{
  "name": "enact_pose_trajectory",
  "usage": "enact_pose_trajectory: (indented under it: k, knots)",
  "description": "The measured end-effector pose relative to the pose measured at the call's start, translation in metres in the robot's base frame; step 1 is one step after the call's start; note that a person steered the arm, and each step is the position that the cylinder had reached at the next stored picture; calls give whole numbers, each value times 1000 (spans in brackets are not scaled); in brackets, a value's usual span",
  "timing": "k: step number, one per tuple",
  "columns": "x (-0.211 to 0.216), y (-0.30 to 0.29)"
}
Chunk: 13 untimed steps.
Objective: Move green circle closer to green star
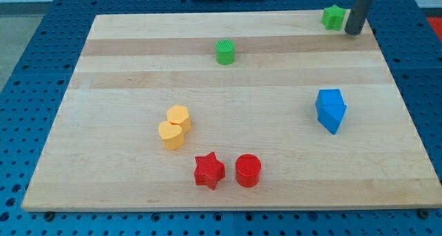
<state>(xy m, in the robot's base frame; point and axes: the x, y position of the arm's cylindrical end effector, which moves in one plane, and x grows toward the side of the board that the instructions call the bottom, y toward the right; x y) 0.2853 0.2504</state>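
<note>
Tool (360, 7): plain dark rod, no jaws to open or close, carrying nothing; comes down from the view's top right.
My tip (353, 32): down on the desk (207, 91) near its top right corner, just beside the green star on that block's right; touching or not, cannot tell.
Green star (333, 16): nearest block to my tip, close to the desk's top edge; outline small, shape judged from its angular look.
Green circle (226, 52): well apart from my tip, off to the view's left and slightly lower; stands alone on bare wood.
Deciding relation: star lies between my tip and the circle, so my tip sits on the wrong side for a push; likely needs to round the circle to its left flank, then drive rightward and a little toward the top.
Risk: knocking the star off line while leaving its side.
Bystanders: two blue blocks touching at the right, two yellow blocks (174, 127) touching at lower left, red star (208, 171) and red circle (248, 170) near the bottom; all clear of the likely path.
Writing, brands: none readable.
</note>
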Motion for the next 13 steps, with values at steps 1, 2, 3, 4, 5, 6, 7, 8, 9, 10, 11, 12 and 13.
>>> enact_pose_trajectory:
  k: [1, 2, 3, 4, 5, 6, 7, 8, 9, 10, 11, 12, 13]
  knots:
    - [38, -41]
    - [65, -99]
    - [82, -157]
    - [82, -208]
    - [82, -240]
    - [74, -259]
    - [57, -258]
    - [41, -250]
    - [38, -268]
    - [27, -292]
    - [15, -296]
    - [14, -276]
    - [13, -243]
